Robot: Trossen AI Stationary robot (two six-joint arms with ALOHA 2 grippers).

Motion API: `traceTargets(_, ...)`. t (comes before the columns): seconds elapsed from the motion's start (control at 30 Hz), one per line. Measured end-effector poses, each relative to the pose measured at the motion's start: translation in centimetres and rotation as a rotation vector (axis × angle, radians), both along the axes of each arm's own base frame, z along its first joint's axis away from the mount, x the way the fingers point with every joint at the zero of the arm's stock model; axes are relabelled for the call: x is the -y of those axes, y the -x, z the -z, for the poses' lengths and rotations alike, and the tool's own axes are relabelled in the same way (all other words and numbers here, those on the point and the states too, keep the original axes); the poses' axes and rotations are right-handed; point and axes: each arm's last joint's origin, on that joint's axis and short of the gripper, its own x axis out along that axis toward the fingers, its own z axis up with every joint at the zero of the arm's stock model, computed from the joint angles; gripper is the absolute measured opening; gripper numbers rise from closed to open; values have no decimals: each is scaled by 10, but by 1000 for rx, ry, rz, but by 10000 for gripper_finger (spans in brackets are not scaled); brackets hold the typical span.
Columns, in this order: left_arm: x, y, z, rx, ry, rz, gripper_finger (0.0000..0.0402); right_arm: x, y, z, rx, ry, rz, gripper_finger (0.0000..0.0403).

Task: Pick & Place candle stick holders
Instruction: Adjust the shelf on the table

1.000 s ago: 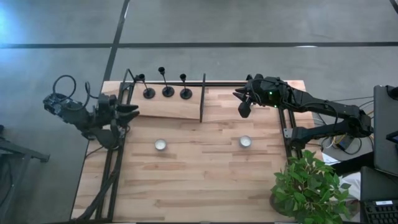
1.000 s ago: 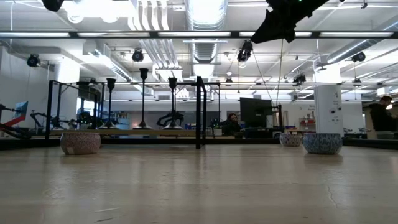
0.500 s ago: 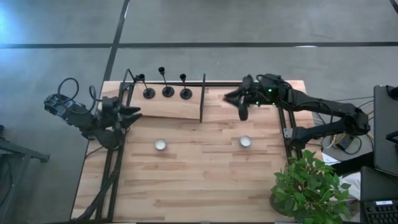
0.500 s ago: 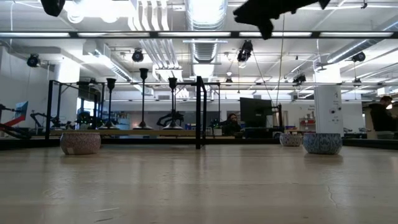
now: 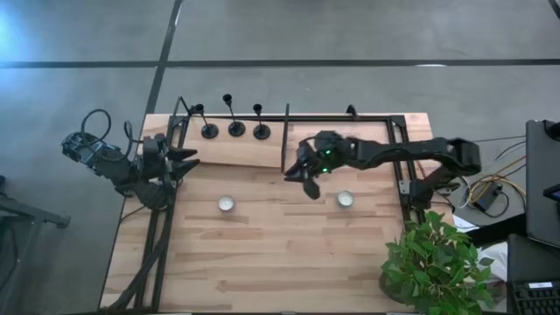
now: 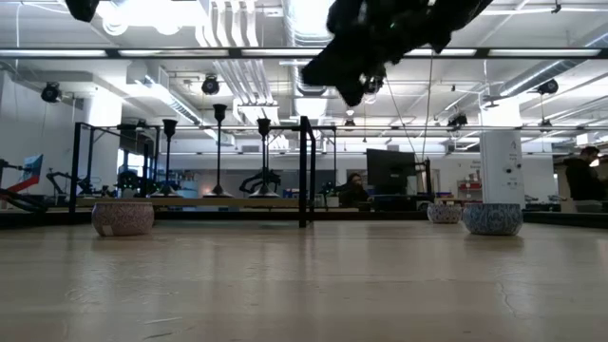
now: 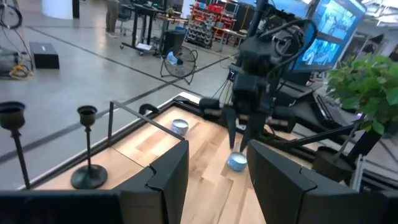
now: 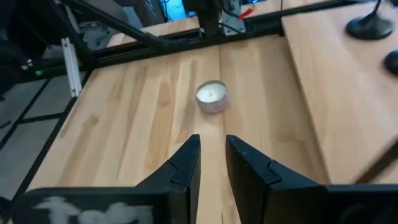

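Observation:
Three black candle stick holders (image 5: 210, 131), (image 5: 236, 129), (image 5: 262, 131) stand upright on their round bases on a raised wooden board (image 5: 236, 150) at the table's far left; the low view (image 6: 219, 152) and the left wrist view (image 7: 87, 149) also show them. My right gripper (image 5: 302, 179) hovers open and empty over the table's middle, to the right of the board and high above the tabletop (image 6: 351, 71). My left gripper (image 5: 186, 157) waits open and empty at the table's left edge, beside the board (image 7: 217, 180).
Three low round tealights (image 5: 227, 204), (image 5: 346, 199) sit on the table; one lies ahead of my right gripper (image 8: 212, 96). A black upright bar (image 5: 285, 138) stands at the board's right end. Black frame rails (image 5: 402, 166) line the sides. A potted plant (image 5: 433, 262) stands near right.
My right gripper has swung from the far right corner toward the table's left and near edges, out over the middle of the table beside the board's right end, and come a little lower. The holders have not moved.

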Motion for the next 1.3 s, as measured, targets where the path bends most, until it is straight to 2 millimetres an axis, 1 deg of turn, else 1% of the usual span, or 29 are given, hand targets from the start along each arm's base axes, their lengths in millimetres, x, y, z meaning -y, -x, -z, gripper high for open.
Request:
traceTargets(0.17,0,0,0,-23,-62,8,168,1,-28,41,-10,-2,-8,73)
traceTargets(0.3,0,0,0,-38,-102,11,168,3,-44,73,-14,-11,-3,60)
traceTargets(0.43,-1,1,0,-37,-103,10,168,5,-52,92,4,1,27,45)
traceTargets(0.57,-1,1,0,-36,-104,10,168,7,-53,108,-26,22,80,32)
traceTargets(0.67,-1,2,0,-34,-104,8,168,9,-52,112,-43,45,135,25)
traceTargets(0.87,-2,2,-1,-34,-108,-6,168,13,-48,114,-49,112,260,17)
traceTargets(1.3,-2,2,-1,-33,-111,-23,168,19,-45,117,-67,147,357,17)
